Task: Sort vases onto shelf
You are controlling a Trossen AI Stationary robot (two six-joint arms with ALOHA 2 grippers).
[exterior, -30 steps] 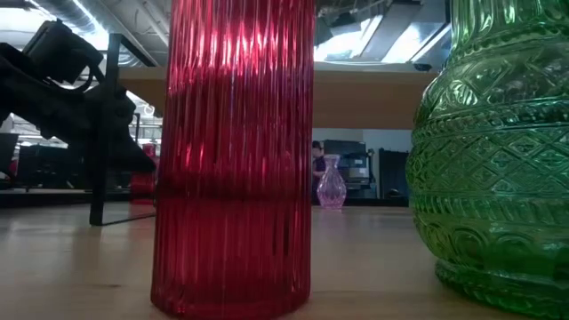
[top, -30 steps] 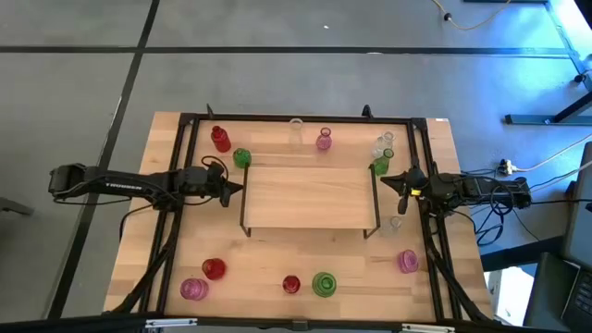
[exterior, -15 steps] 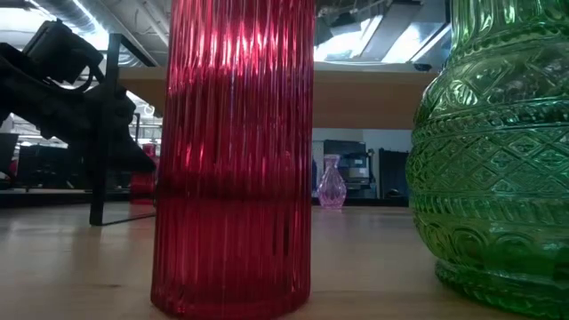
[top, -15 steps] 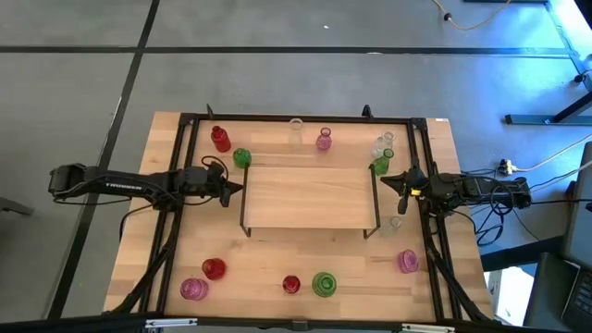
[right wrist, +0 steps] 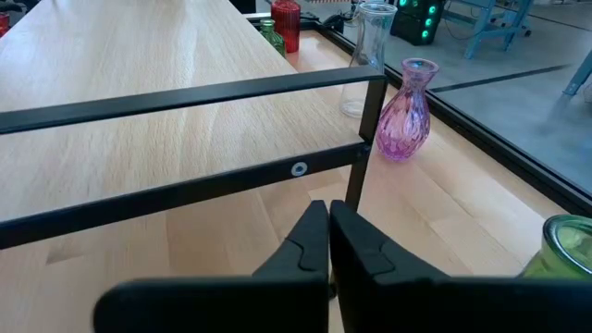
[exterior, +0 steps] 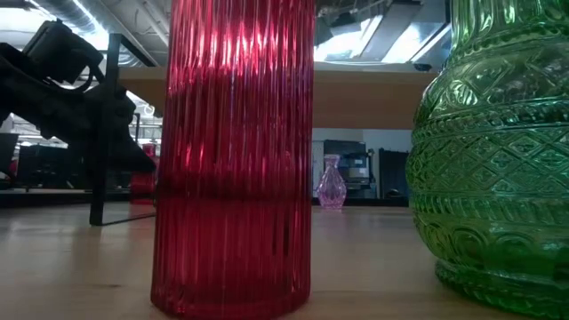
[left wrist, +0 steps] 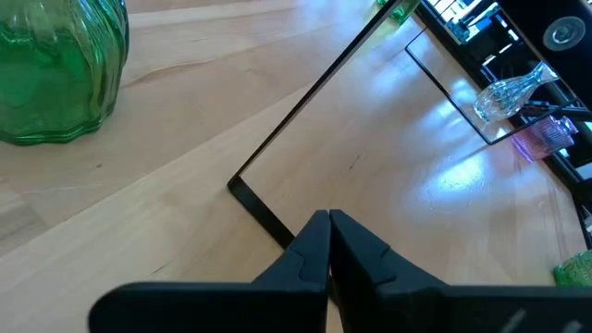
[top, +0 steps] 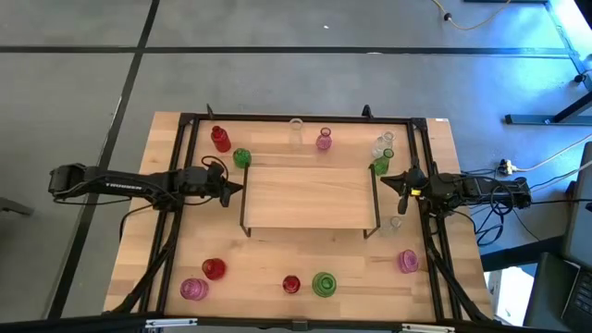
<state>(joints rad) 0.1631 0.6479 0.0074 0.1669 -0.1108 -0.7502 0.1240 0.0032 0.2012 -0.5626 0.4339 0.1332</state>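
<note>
Nothing changed over the last second: same picture throughout, so sorting not yet begun. Left claw [top: 231,189] pinched fully shut, empty, hovering just off the shelf [top: 310,196] at its 9 o'clock edge. Right claw [top: 392,183] likewise closed tight on nothing, at the shelf's 3 o'clock edge. Shelf top bare, standing mid-counter [top: 139,240]. Vases all on the counter around it: red vase [top: 220,139] and green vase [top: 242,158] toward 11 o'clock, pink vase [top: 324,140] at 12, a clear and green cluster near 2, six more from 4 through 8 o'clock. Every vase left to place.
</note>
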